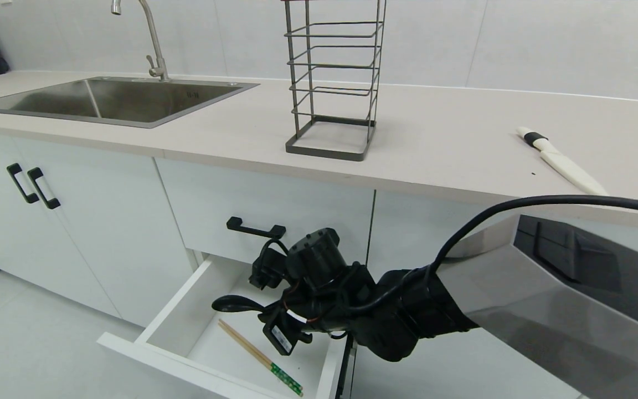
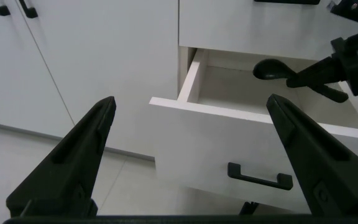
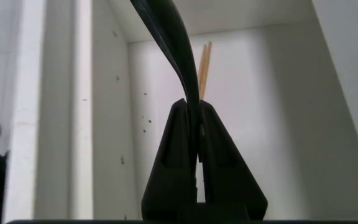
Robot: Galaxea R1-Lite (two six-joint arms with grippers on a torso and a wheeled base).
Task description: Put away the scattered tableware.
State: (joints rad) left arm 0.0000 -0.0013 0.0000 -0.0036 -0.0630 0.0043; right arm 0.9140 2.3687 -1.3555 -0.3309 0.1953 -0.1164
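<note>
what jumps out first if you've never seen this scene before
The right gripper catches the eye first, its fingers shut on a black spoon held over the open drawer below the counter. A pair of chopsticks lies on the drawer's floor. On the counter, a white knife lies at the right and a wire rack stands in the middle.

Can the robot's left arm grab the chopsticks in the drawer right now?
Probably not yet. The white drawer is open, but the right end effector, holding a black spoon, hangs over the green-tipped wooden chopsticks.
</note>
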